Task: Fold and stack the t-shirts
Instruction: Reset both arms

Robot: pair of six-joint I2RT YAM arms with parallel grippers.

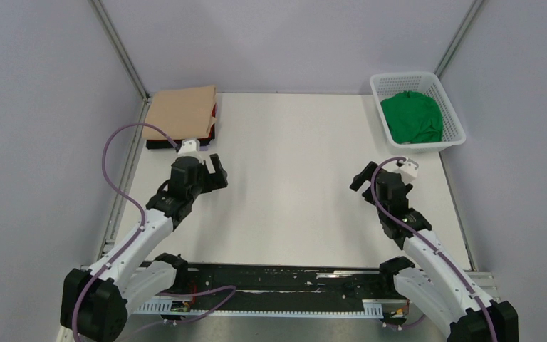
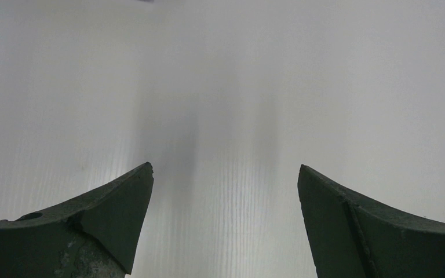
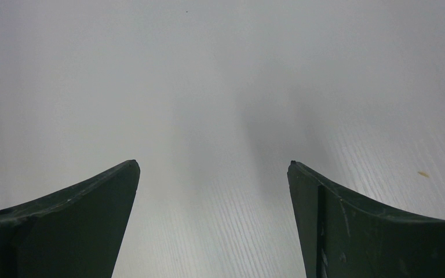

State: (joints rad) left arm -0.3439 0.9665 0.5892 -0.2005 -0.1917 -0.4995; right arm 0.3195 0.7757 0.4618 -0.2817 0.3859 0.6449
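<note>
- Claws, top external view: we see the left claw (image 1: 217, 173) above the near-left part of the table (image 1: 292, 185) and the right claw (image 1: 358, 179) above its near-right part. Each has its two fingers spread apart and grips nothing.
- Top external view, folded shirts: at the table's far-left corner lies a flat stack. The beige t-shirt (image 1: 181, 114) is on top. A thin edge of the red t-shirt (image 1: 216, 112) shows along the side of the stack that faces the table's middle. The black t-shirt (image 1: 161, 144) shows along the stack's near edge at the bottom. The left claw is just in front of this stack's near edge; the right claw is well apart from it.
- Top external view, unfolded shirt: the green t-shirt (image 1: 413, 117) sits bunched inside the white lattice basket (image 1: 406, 75), which stands at the table's far-right corner. The right claw is nearer to it than the left claw but does not touch it.
- Left wrist view: we look down on bare table (image 2: 226, 87) between the left claw's (image 2: 225, 223) dark fingers (image 2: 110, 217). They stand wide apart at the lower corners, with no cloth between them. We cannot tell from this view how high they are above the table.
- Right wrist view: the right claw (image 3: 213, 217) shows the same posture, its fingers (image 3: 87, 214) held wide and empty over the table (image 3: 208, 75). A small tan speck (image 3: 422, 173) lies on the table just beyond the right-hand finger.
</note>
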